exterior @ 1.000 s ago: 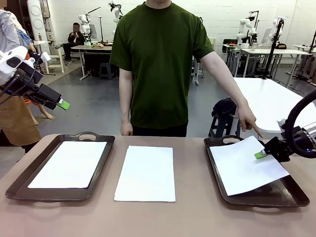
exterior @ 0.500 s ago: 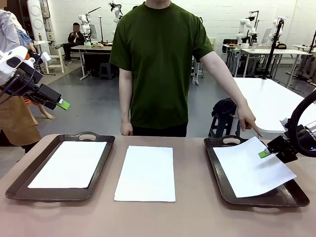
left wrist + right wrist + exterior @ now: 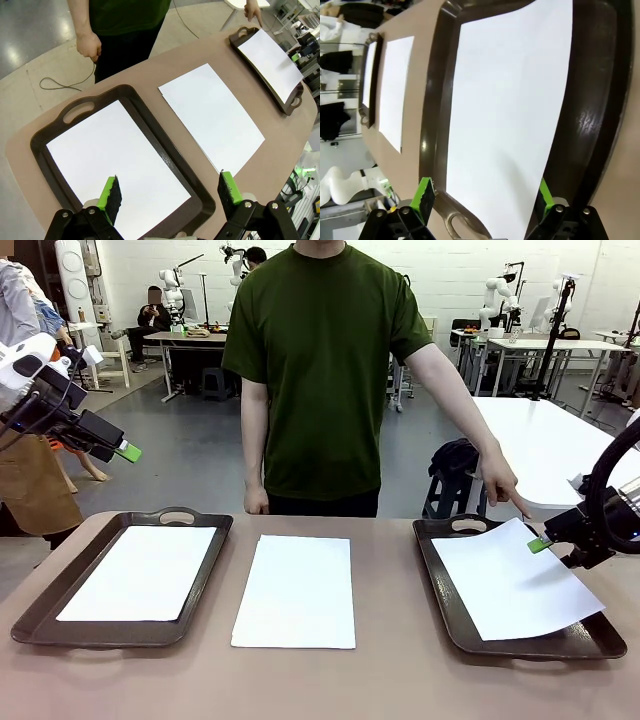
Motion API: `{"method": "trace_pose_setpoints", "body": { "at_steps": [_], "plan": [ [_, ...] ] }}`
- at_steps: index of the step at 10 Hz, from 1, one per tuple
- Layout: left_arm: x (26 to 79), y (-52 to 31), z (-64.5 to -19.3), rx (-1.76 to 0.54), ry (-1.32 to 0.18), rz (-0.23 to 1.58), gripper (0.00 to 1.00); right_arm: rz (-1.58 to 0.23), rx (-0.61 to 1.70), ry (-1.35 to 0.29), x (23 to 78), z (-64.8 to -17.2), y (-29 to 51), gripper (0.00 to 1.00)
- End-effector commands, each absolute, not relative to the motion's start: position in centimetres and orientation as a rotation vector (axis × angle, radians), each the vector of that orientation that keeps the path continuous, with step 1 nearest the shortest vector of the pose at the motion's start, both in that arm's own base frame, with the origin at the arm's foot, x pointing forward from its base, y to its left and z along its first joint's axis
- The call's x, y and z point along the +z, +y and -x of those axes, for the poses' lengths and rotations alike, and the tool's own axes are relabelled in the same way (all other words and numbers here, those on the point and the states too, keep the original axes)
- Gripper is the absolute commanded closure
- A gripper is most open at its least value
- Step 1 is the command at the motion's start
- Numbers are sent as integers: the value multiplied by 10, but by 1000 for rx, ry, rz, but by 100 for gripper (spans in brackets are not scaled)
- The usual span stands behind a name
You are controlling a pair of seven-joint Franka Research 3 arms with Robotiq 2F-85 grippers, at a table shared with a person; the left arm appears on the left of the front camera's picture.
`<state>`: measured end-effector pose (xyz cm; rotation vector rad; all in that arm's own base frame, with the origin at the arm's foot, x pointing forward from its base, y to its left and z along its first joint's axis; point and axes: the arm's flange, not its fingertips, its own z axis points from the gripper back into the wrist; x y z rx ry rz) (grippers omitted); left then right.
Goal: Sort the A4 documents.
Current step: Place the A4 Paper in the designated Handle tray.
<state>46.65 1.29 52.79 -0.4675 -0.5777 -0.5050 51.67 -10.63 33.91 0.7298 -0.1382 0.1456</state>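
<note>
Three white A4 documents lie flat. One sheet (image 3: 140,573) fills the left tray (image 3: 175,517). A second sheet (image 3: 296,590) rests on the bare table between the trays. The third (image 3: 515,585) sits skewed in the right tray (image 3: 435,570), its right edge riding up on the rim. My right gripper (image 3: 543,543) hovers just above that sheet's far right corner, open and holding nothing; its wrist view shows the sheet (image 3: 510,110) below the spread gripper (image 3: 484,194). My left gripper (image 3: 125,452) hangs high at the left, open (image 3: 170,190), above the left tray's sheet (image 3: 115,165).
A person in a green shirt stands at the far side, one hand (image 3: 508,495) pointing down at the right tray's far edge, the other hand (image 3: 256,502) hanging by the table edge. A white table (image 3: 560,445) stands behind on the right.
My right gripper has opened and let go of the sheet's corner, then drawn back up and to the right. The sheet has settled lower into the right tray. The left arm is still.
</note>
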Motion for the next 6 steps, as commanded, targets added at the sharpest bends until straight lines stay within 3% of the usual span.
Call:
{"method": "trace_pose_setpoints", "body": {
  "at_steps": [1, 6],
  "plan": [
    [529, 13, -467, -505, -585, 456, 0, -644, 119, -122, 347, -505, -93, 0],
    [529, 13, -467, -505, -585, 456, 0, -540, 116, -109, 358, -507, -97, 0]
  ]
}}
